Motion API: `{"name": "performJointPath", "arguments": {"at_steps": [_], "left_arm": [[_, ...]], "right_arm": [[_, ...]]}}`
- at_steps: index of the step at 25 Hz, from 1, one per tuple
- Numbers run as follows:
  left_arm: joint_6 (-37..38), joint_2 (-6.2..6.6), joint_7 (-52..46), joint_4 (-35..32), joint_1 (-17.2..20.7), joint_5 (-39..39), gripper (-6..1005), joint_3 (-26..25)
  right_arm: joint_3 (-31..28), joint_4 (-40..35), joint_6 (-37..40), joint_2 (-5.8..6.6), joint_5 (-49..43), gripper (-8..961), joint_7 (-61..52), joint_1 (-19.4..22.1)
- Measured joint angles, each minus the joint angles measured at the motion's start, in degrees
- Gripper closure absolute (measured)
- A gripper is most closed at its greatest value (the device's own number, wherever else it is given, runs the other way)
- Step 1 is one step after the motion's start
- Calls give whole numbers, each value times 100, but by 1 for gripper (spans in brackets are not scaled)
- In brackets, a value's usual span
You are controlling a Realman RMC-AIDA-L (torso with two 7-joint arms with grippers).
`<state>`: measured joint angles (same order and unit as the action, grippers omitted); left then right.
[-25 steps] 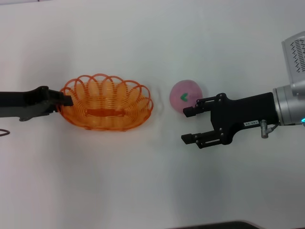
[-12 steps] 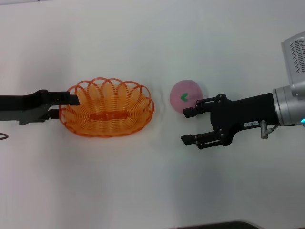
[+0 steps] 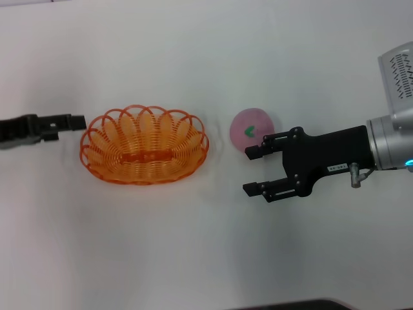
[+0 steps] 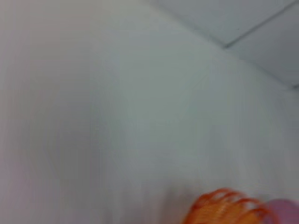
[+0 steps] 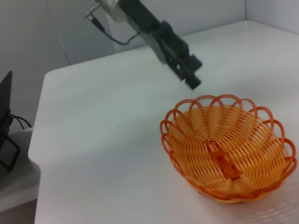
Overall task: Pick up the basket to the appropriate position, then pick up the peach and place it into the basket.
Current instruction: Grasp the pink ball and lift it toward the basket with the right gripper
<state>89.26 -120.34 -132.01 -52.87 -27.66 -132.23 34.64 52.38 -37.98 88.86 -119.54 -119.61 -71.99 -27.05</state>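
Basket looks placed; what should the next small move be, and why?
Probably ease the right gripper toward the peach: its open fingers sit beside and nearer than the peach, not around it. The basket rests on the table, and the left gripper is clear of it.

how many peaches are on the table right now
1. The peach sits on the table, between the basket and the right gripper. None lie in the basket.
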Motion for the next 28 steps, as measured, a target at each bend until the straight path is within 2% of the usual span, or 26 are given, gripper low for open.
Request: {"name": "performJointPath", "arguments": {"at_steps": [1,4,5,9,14,22,24,28], "left_arm": [[104,20,415,96,0,158,65,-162],[423,60,1761,320,30,479,67,-362],[538,52,2381,348,63,524,68,-366],[578,-64,3696,325,205,590,70,-357],[699,-167,4637,261,452,788,71,-425],[1090,-387,6266,262,1199,896,73,-446],[1152,-409,6536,327,1376,897,73,-447],[1087,-410,6608,502,1472,762,74,-447]], "right_arm": [[0,0,0,0,3,207,1,0],[1,2,0,1,14,208,7,-2],[0,2,0,1,15,208,9,-2],[0,1,0,1,16,208,2,-32],[0,-2,0,1,12,208,-24,-44],[0,2,16,1,21,207,-21,-62],[0,2,25,1,22,207,-24,-68],[0,-3,50,1,25,208,-26,-71]]}}
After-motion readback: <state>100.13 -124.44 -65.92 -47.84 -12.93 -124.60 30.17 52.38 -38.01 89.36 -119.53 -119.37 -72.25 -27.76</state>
